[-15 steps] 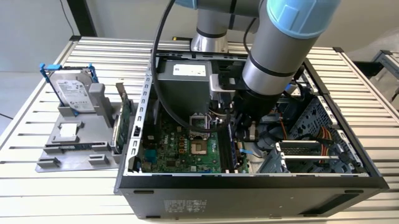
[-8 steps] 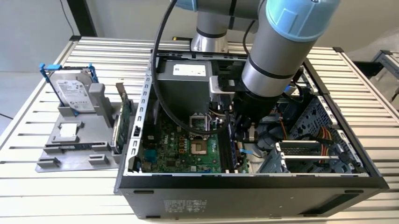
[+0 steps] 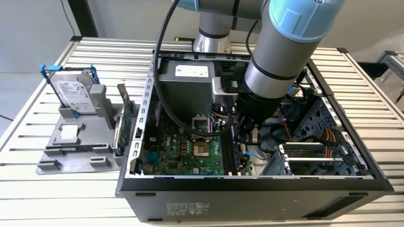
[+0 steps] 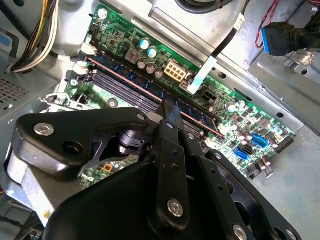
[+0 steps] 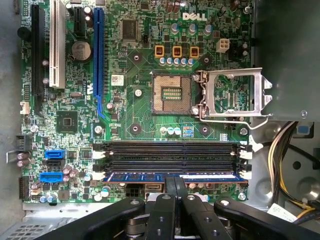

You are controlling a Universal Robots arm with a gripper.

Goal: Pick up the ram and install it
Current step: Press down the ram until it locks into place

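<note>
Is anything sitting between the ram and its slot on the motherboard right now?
Nothing visible. In the first wrist view the ram lies along its slot, the one nearest the gripper, whose jaws meet at its middle. The neighbouring memory slots hold nothing.

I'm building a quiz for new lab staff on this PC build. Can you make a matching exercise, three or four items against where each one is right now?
Items:
1. ram
2. tool
3. hard drive
4. processor socket

Places:
A. upright in the grey stand outside the case
B. in a motherboard memory slot
C. uncovered, its metal latch frame swung aside
D. at the ram's middle

Pairs: 1-B, 2-D, 3-A, 4-C
</note>
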